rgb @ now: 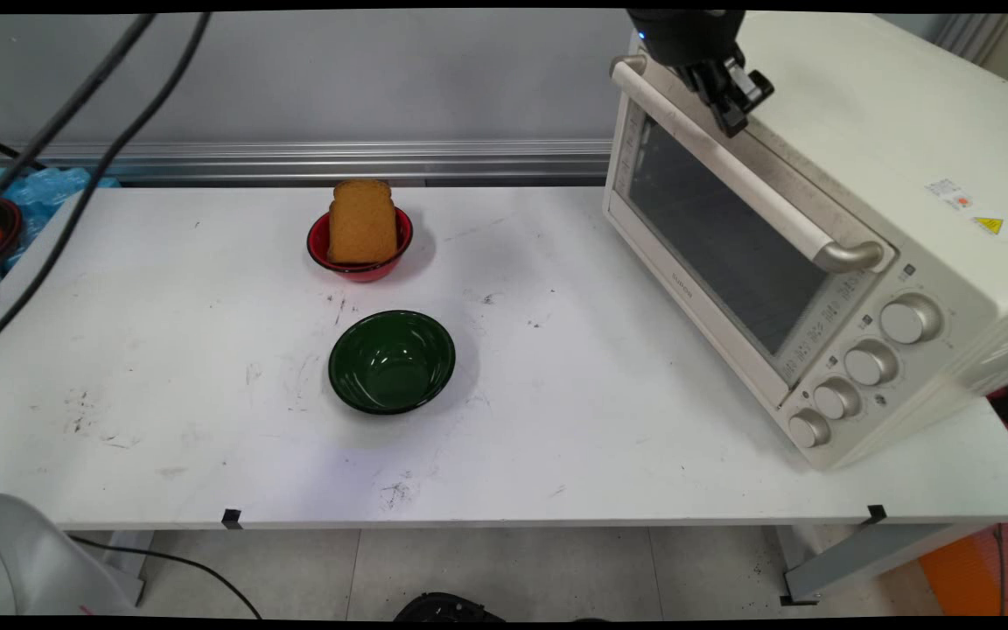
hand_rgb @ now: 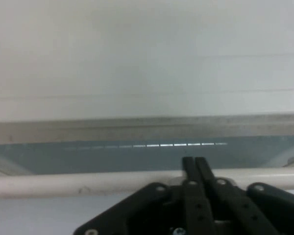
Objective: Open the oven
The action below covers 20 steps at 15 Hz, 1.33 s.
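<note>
My gripper (rgb: 734, 122) hangs at the top of a cream toaster oven (rgb: 898, 166) on the table's right side. In the hand view the two fingers (hand_rgb: 190, 169) are pressed together, shut on nothing. They cross the oven's pale handle bar (hand_rgb: 63, 184), and their tips lie just past it over the dark door glass (hand_rgb: 88, 156). In the main view the handle (rgb: 749, 179) runs along the top of the shut door (rgb: 714, 236), with the gripper near its far end.
A red bowl (rgb: 320, 249) holding an upright slice of toast (rgb: 362, 223) stands at the back middle. An empty dark green bowl (rgb: 392, 360) sits nearer the front. Several knobs (rgb: 863, 363) line the oven's near end. Black cables (rgb: 75, 114) hang at upper left.
</note>
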Motion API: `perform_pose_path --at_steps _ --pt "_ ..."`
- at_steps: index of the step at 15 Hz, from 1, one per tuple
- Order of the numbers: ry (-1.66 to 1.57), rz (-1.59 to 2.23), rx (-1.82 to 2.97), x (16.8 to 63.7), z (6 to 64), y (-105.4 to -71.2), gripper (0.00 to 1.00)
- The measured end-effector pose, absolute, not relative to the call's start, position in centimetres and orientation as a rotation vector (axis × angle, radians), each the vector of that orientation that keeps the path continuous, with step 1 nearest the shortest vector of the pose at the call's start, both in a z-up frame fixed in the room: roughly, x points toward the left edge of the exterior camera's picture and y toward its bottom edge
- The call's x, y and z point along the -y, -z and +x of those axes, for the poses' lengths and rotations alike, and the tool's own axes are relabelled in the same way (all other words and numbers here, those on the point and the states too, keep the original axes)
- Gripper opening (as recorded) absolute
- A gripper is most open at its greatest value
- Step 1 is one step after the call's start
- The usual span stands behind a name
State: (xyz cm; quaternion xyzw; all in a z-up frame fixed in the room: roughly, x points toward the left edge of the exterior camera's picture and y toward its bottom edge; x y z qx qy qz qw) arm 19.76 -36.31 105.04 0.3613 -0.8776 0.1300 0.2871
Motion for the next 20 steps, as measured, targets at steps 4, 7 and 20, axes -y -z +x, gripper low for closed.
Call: perform_pose_path --at_steps 4,7,20 --pt "-0.318 0.991 2.365 37.0 18.4 -104.3 0.00" --pt "-0.306 1.008 2.372 37.6 17.6 -103.8 0.00" --pt "-0.285 1.072 2.414 38.8 16.3 -101.5 0.00"
